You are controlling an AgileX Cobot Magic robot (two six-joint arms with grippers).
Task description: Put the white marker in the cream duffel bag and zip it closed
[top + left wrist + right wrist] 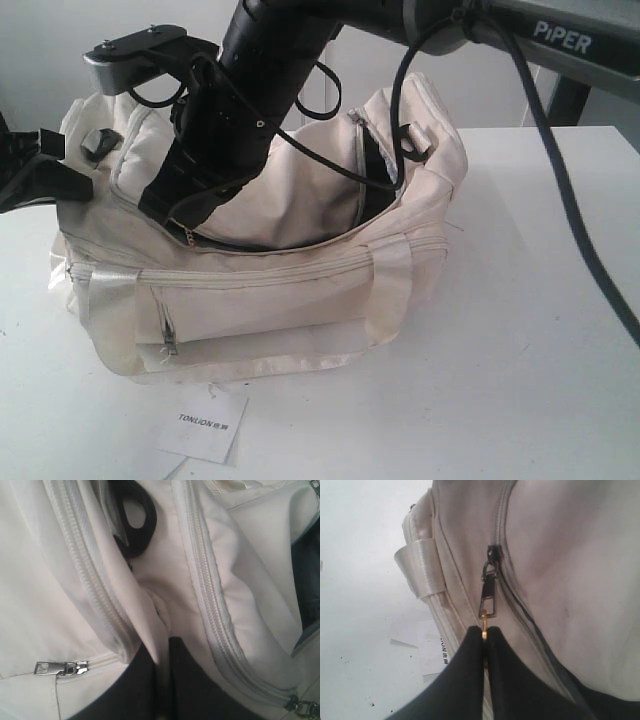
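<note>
White table (520, 300), cream duffel bag (270, 290), right gripper (485, 632) pinching zip pull (489, 597)

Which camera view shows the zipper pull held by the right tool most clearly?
The right wrist view: the zipper pull hangs large and sharp, its tip pinched by the right tool. The exterior view shows only a tiny glint of it beneath the arm. The left wrist view shows only part of it, at the lower right edge.

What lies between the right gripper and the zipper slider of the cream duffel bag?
The metal pull tab: one end hooks to the slider, the other is pinched in the shut right gripper. The right wrist view shows it.
</note>
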